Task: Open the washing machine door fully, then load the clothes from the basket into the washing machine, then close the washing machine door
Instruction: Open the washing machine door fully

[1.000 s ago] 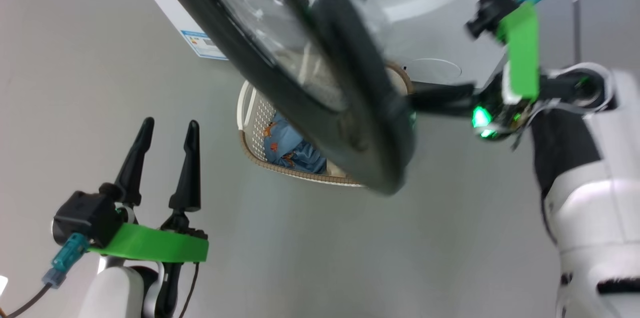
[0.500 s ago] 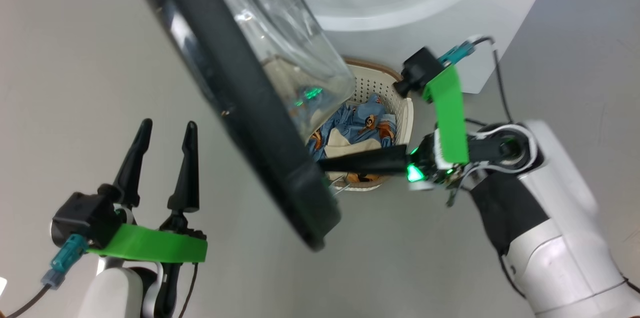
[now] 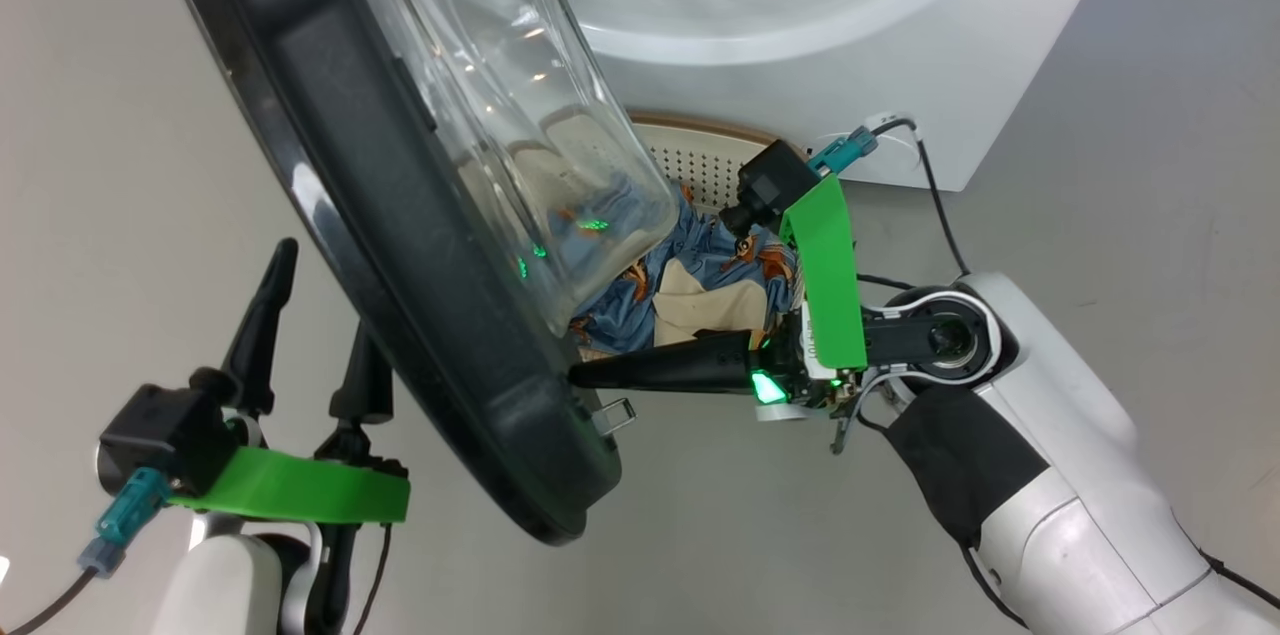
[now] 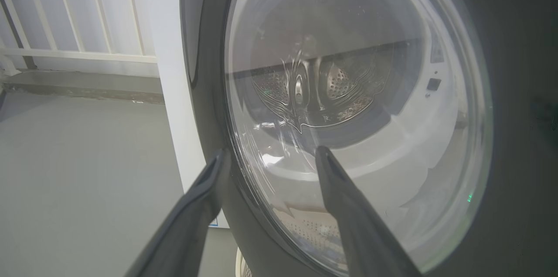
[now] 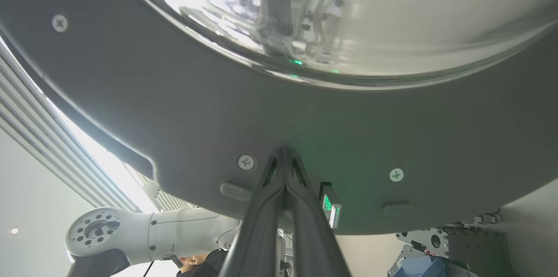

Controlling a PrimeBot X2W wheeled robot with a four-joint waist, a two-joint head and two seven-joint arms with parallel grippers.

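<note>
Black fingers of your left gripper (image 3: 322, 295) stand spread at the head view's lower left, holding nothing, with one tip hidden behind the door (image 3: 400, 245). Its wrist view gives you the side the head view cannot: the outer glass (image 4: 348, 94) close ahead of the parted fingers (image 4: 192, 216), with the drum (image 4: 305, 89) visible through it.

The door hangs open, tilted across the head view's left and centre, its inner face and glass bowl (image 3: 520, 115) towards you. Your right gripper (image 3: 580, 377) is pressed together on nothing, tips against that inner face just beside the latch loop (image 3: 615, 412). The right wrist view shows the exact spot: the tips (image 5: 283, 151) meet the face between two screws (image 5: 246, 162), below the bowl.

Right of the bowl, the clothes (image 3: 720, 265) lie in the basket (image 3: 700, 127), which stands on the floor (image 3: 1150, 165) against the machine (image 3: 800, 45).
</note>
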